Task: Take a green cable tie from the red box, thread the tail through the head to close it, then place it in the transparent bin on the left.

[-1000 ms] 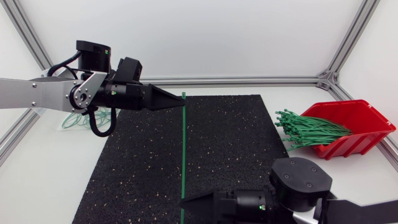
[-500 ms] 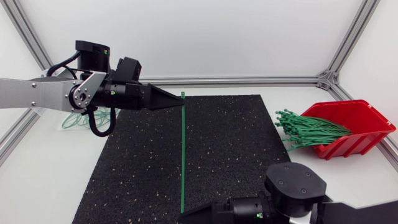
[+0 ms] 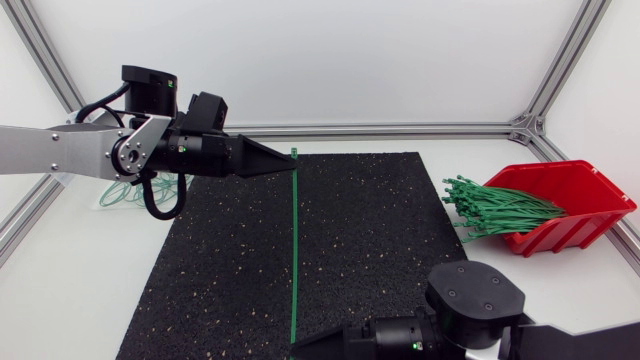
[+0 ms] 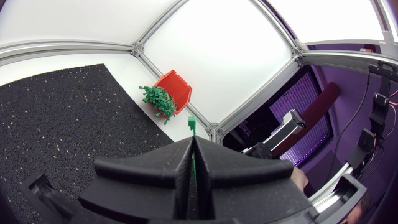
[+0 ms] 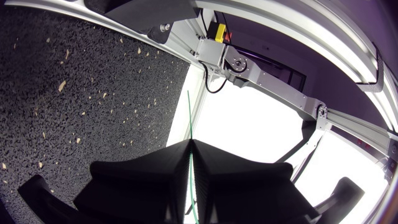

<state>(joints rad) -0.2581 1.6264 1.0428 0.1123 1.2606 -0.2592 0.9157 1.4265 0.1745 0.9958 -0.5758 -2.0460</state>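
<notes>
Cable tie (image 3: 294, 250), green and pulled straight, runs across the black mat (image 3: 380, 230), pinched at both ends. Up at the far end the left hand (image 3: 283, 160) is clenched on it just short of the head, which pokes out past the fingertips. The right hand (image 3: 300, 342) is clamped on the tail near the mat's front edge. Off to the right, the red box (image 3: 590, 190) holds a heap of spare ties (image 3: 500, 208) spilling over its lip.

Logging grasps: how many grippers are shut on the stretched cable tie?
2. The left gripper clamps the cable tie near its head, at the mat's far edge; the right gripper clamps its tail at the near edge.
</notes>
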